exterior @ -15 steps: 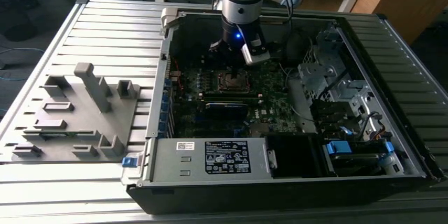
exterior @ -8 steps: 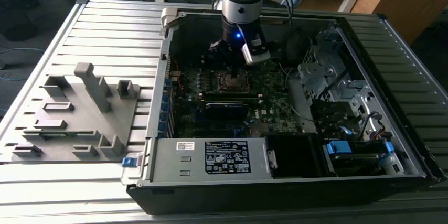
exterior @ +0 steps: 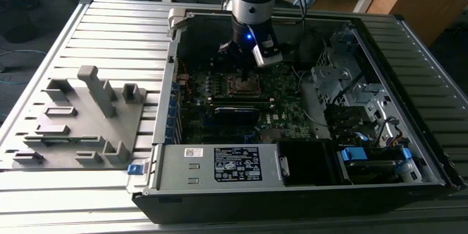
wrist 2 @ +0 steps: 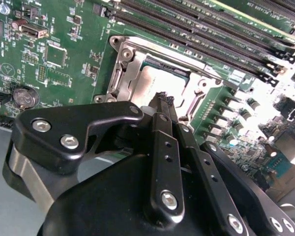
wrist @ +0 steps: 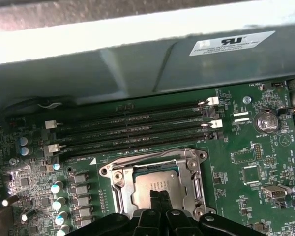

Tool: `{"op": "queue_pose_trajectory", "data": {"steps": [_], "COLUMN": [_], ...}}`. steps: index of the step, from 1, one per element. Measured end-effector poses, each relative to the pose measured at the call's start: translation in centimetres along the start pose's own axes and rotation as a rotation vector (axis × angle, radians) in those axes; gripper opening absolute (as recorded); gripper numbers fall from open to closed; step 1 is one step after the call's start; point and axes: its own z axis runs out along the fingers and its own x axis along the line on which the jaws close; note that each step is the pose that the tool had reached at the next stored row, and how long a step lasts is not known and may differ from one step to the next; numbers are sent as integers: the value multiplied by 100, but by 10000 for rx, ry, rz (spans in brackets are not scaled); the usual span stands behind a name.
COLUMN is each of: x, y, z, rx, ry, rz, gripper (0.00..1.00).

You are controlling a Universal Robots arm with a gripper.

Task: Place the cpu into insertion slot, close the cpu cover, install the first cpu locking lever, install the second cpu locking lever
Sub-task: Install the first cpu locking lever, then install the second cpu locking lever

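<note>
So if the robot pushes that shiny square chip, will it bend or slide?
The cpu looks like a flat metal-topped slab, so probably stiff, not bendy. It sits inside the insertion slot, whose raised rim likely stops sliding. The gripper is at its top.

One cpu (wrist: 156, 186) is sitting in one insertion slot (wrist: 119, 183), under one cpu cover (wrist: 194, 173). Four long memory slots (wrist: 137, 129) are running at 12 o'clock of the socket in the first wrist view. One coin cell battery (wrist: 266, 121) is showing at 2 o'clock. Two fingers (wrist: 158, 202) are showing.
</note>
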Motion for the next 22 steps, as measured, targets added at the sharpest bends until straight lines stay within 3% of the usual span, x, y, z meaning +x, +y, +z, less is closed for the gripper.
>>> {"op": "queue_pose_trajectory", "data": {"steps": [4,6,11,22], "x": [0,-1,-1,0], "y": [-4,-6,-5,-6], "z": [1,0,0,-4], "rx": [-4,-97,-161,-189], "ry": [1,16,27,33], "rz": [3,4,8,9], "gripper": [11,11,11,11]}}
